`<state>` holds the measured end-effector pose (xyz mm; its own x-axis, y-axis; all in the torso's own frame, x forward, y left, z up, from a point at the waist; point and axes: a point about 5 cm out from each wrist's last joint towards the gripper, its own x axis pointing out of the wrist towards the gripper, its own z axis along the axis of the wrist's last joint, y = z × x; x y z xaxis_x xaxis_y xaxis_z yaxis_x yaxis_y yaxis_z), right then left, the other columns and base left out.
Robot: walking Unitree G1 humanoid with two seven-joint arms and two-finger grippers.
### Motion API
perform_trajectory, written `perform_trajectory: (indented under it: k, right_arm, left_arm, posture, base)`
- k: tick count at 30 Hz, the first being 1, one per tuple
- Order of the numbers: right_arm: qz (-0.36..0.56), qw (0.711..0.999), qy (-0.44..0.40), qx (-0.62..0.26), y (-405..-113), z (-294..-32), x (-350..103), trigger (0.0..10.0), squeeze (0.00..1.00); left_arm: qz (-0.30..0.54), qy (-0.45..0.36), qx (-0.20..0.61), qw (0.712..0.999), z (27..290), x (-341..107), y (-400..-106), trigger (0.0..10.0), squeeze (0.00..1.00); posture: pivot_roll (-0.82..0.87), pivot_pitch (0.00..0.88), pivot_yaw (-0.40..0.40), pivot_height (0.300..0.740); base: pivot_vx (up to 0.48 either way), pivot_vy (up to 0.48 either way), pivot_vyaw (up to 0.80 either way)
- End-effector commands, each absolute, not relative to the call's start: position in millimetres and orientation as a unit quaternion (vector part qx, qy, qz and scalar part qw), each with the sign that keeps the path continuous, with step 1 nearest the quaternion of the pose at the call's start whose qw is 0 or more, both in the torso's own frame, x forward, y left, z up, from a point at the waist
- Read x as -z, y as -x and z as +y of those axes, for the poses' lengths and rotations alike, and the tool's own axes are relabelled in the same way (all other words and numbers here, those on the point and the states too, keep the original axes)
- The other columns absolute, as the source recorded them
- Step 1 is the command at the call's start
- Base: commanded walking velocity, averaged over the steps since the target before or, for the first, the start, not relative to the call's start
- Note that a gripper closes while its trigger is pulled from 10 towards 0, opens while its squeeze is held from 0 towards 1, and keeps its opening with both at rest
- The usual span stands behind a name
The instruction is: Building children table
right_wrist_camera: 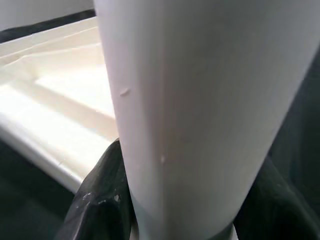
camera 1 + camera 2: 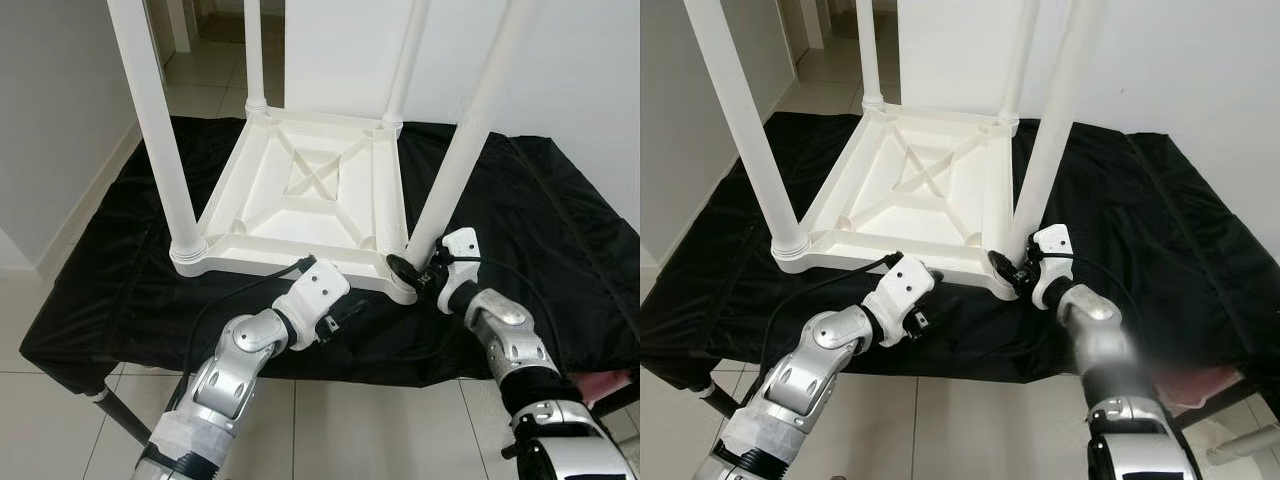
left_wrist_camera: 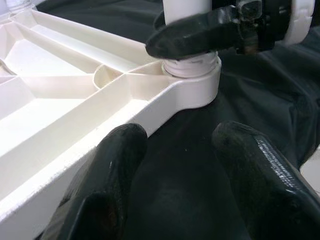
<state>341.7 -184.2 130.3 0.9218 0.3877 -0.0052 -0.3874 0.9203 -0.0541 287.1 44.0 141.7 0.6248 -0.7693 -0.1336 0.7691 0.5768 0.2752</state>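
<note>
A white plastic table lies upside down near the middle of a bench draped in black cloth, its underside ribbed with a cross brace at the centre. Four white legs stand up from its corners: the near-left leg is tall and thick in the eye views, the two far legs rise toward the bench's back edge, and the near-right leg leans slightly outward.

The left claw sits at the table's near rim, between the two near corners and close to the bench's front edge. The eye views hide its fingers under the white wrist housing; the left wrist view shows them clearly: two black fingers spread apart, holding nothing, pointed along the cloth beside the rim toward the near-right corner socket.

The right claw is at the foot of the near-right leg. From the head it looks like a black finger pressed at the leg's base; the right wrist view puts the leg right against the lens with a black finger on each side, closed around it just above the socket. The left wrist view also catches one of those fingers across the leg's collar.

Pale tiled floor lies below the bench's front edge.
</note>
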Motion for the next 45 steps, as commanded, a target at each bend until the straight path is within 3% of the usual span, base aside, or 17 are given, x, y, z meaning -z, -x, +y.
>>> perform_trajectory:
  k: [1,12,16,20,24,25,26,32,39,40,45]
  right_arm:
    - [0.024,0.991,0.008,-0.129,-336,-188,-122,10.0,0.0]
    - [0.023,1.0,-0.013,0.001,-325,-181,-121,10.0,0.0]
    - [0.019,0.991,-0.052,0.12,-313,-165,-126,10.0,0.0]
    - [0.013,0.989,-0.063,0.13,-308,-152,-128,10.0,0.0]
    - [0.001,0.991,-0.059,0.117,-307,-156,-130,10.0,0.0]
    - [-0.001,0.992,-0.058,0.113,-307,-160,-130,10.0,0.32]
    - [-0.001,0.992,-0.058,0.113,-306,-163,-130,10.0,1.0]
    - [-0.014,0.992,-0.047,0.116,-305,-171,-133,10.0,1.0]
    - [-0.047,0.997,-0.047,0.048,-295,-163,-138,10.0,1.0]
    - [-0.048,0.997,-0.055,0.028,-292,-161,-136,10.0,0.0]
    - [-0.057,0.996,-0.064,-0.001,-289,-160,-135,10.0,0.0]
  left_arm:
    - [0.003,-0.162,0.408,0.899,45,-138,-286,10.0,0.0]
    - [0.006,-0.162,0.416,0.895,43,-136,-283,10.0,0.0]
    - [0.007,-0.162,0.418,0.894,43,-136,-281,10.0,0.0]
    - [0.009,-0.16,0.417,0.895,43,-135,-280,10.0,0.0]
    - [0.011,-0.159,0.42,0.893,42,-134,-278,10.0,0.0]
    - [0.01,-0.16,0.421,0.893,42,-134,-278,10.0,0.0]
    - [0.011,-0.161,0.421,0.893,42,-133,-278,10.0,0.0]
    - [0.01,-0.162,0.419,0.893,43,-134,-280,10.0,0.0]
    - [0.003,-0.144,0.395,0.907,49,-135,-278,10.0,0.0]
    - [-0.007,-0.13,0.378,0.917,53,-139,-281,10.0,0.0]
    - [-0.027,-0.112,0.342,0.933,61,-149,-288,10.0,0.0]
  posture:
    - [0.0,0.031,-0.05,0.74]
    - [-0.01,0.04,-0.039,0.74]
    - [0.0,0.044,-0.043,0.74]
    - [0.0,0.044,-0.041,0.74]
    - [-0.01,0.043,-0.04,0.74]
    - [-0.01,0.043,-0.04,0.74]
    - [-0.01,0.042,-0.039,0.74]
    - [-0.01,0.042,-0.039,0.74]
    - [-0.01,0.032,-0.037,0.74]
    - [-0.01,0.029,-0.041,0.74]
    - [0.0,0.028,-0.044,0.74]
  base:
    - [0.0,0.0,0.0]
    - [0.0,0.0,0.0]
    - [0.0,0.0,0.0]
    - [0.0,0.0,0.0]
    - [0.0,0.0,0.0]
    - [0.0,0.0,0.0]
    - [0.0,0.0,0.0]
    - [0.0,0.0,0.0]
    - [0.0,0.0,0.0]
    - [0.0,0.0,0.0]
    - [0.0,0.0,0.0]
